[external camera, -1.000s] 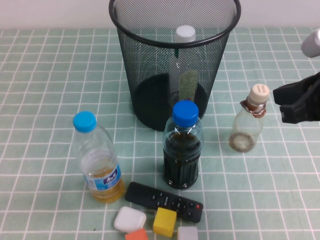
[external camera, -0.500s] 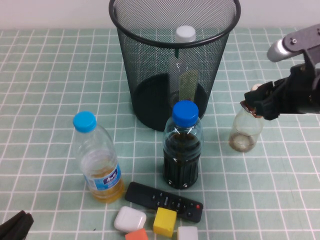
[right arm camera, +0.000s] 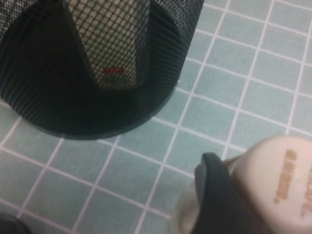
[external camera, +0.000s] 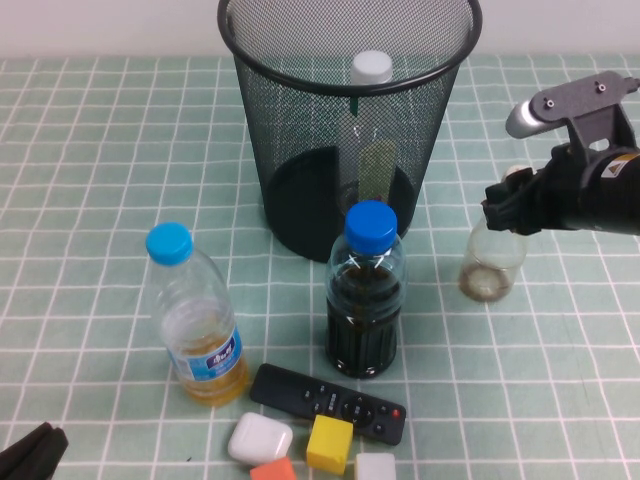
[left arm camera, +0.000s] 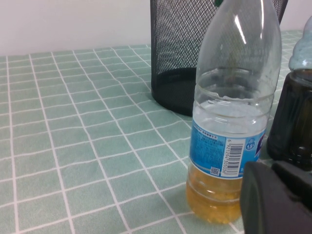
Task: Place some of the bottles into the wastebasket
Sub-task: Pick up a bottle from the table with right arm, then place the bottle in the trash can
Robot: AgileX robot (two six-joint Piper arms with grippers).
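Note:
The tall clear bottle [external camera: 370,110] with a white cap stands inside the black wire-mesh wastebasket [external camera: 290,150] at the back middle. Its label shows through the mesh in the right wrist view [right arm camera: 109,48]. The short squat bottle [external camera: 490,265] stands on the table to the right of the wastebasket. My right gripper [external camera: 510,205] is at its neck and hides most of the beige cap [right arm camera: 280,180]; a dark part of the gripper lies against that cap. My left gripper [external camera: 30,452] is low at the near left corner, shut and empty, beside the yellow-liquid bottle [left arm camera: 234,122].
A blue-capped bottle of yellow liquid [external camera: 195,320] and a blue-capped bottle of dark liquid [external camera: 366,300] stand in front of the wastebasket. A black remote [external camera: 330,403] and small white [external camera: 260,438], yellow [external camera: 330,443], orange [external camera: 273,469] and grey [external camera: 376,466] blocks lie near the front edge.
My right gripper came in from the right edge to the short bottle's neck and now covers its cap. The left gripper's tip appeared at the near left corner. The bottle has not moved.

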